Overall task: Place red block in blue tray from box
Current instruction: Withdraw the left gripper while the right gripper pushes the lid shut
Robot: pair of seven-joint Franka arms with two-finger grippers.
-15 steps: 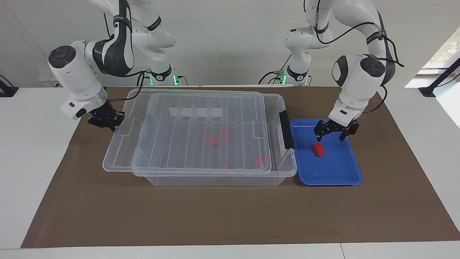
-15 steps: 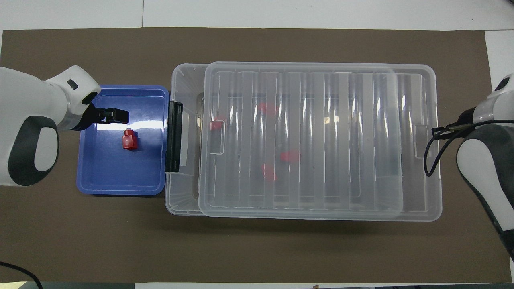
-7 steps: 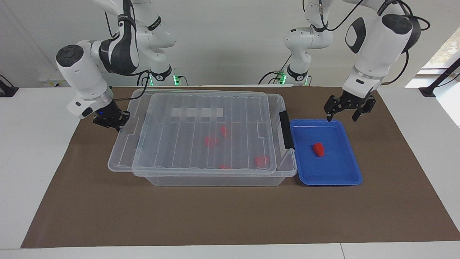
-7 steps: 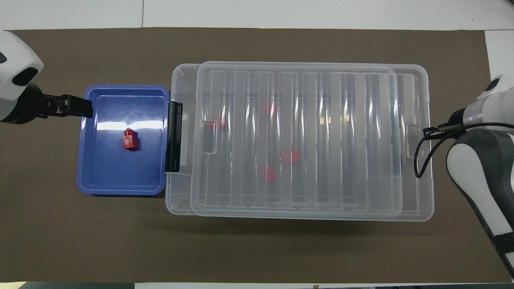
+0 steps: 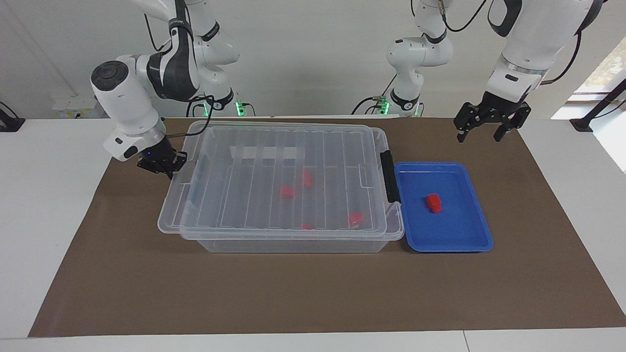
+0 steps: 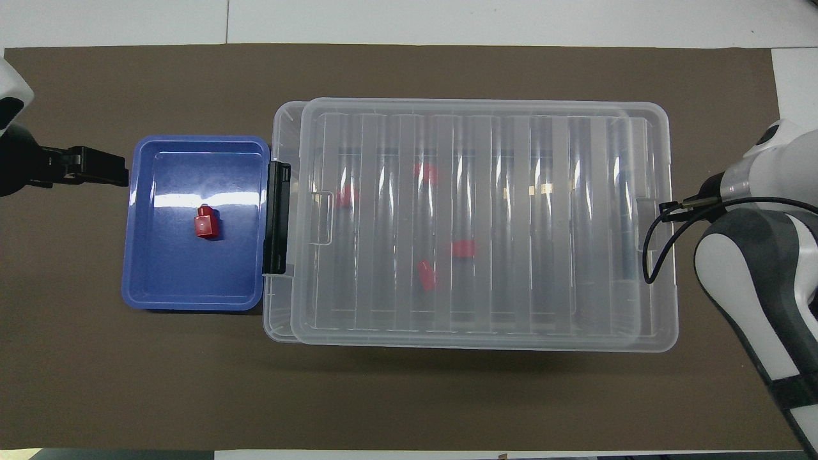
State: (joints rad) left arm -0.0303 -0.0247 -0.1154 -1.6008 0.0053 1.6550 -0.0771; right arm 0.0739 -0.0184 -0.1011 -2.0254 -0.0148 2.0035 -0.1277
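A red block (image 5: 433, 203) lies in the blue tray (image 5: 450, 247), also seen from overhead as block (image 6: 206, 223) and tray (image 6: 192, 300). My left gripper (image 5: 481, 134) (image 6: 102, 171) is open and empty, raised over the mat beside the tray. The clear box (image 5: 293, 244) stands beside the tray, black latch (image 5: 389, 176) toward it. Several red blocks (image 5: 287, 191) lie inside. My right gripper (image 5: 164, 165) is shut on the edge of the ribbed clear lid (image 5: 274, 186), which lies over most of the box (image 6: 281, 326).
A brown mat (image 5: 313, 293) covers the table under everything. The lid (image 6: 486, 217) overhangs the box a little at the right arm's end. White table (image 5: 44, 220) shows at both ends of the mat.
The left gripper has risen off the tray and drawn back over the mat, leaving the block. The right gripper has slid the lid toward the left arm's end, covering more of the box.
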